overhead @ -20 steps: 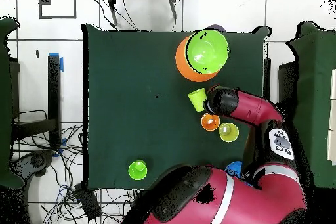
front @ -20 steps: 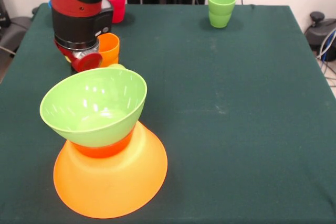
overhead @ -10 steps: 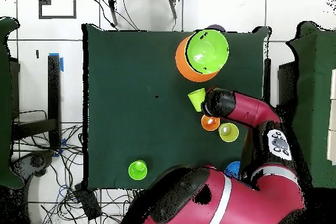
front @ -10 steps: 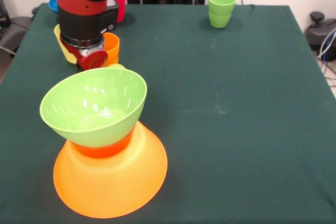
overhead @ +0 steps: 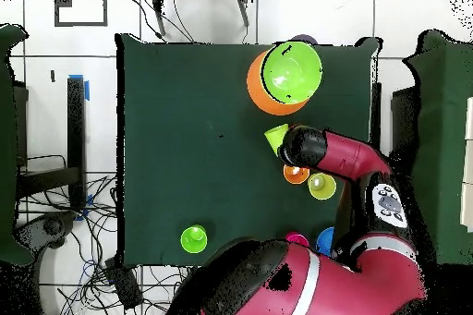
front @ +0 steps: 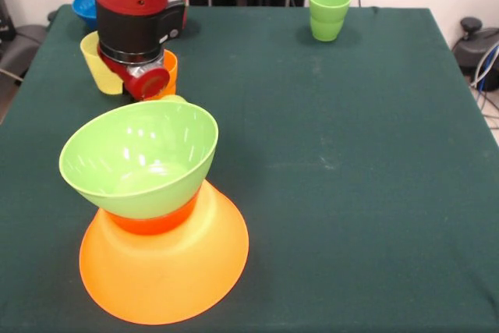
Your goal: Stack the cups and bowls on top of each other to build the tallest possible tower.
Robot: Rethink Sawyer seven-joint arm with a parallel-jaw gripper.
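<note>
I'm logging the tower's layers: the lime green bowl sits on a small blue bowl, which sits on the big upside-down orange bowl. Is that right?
Not quite. In the front view the lime green bowl rests on a small orange-red bowl, not a blue one, and that sits on the big upside-down orange bowl. The blue bowl stands apart at the far edge of the table, behind the arm.

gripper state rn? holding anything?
Gripper: cannot be told. The arm's wrist hides it in both views. It sits low among the yellow cup, orange cup and a lime green cup.
</note>
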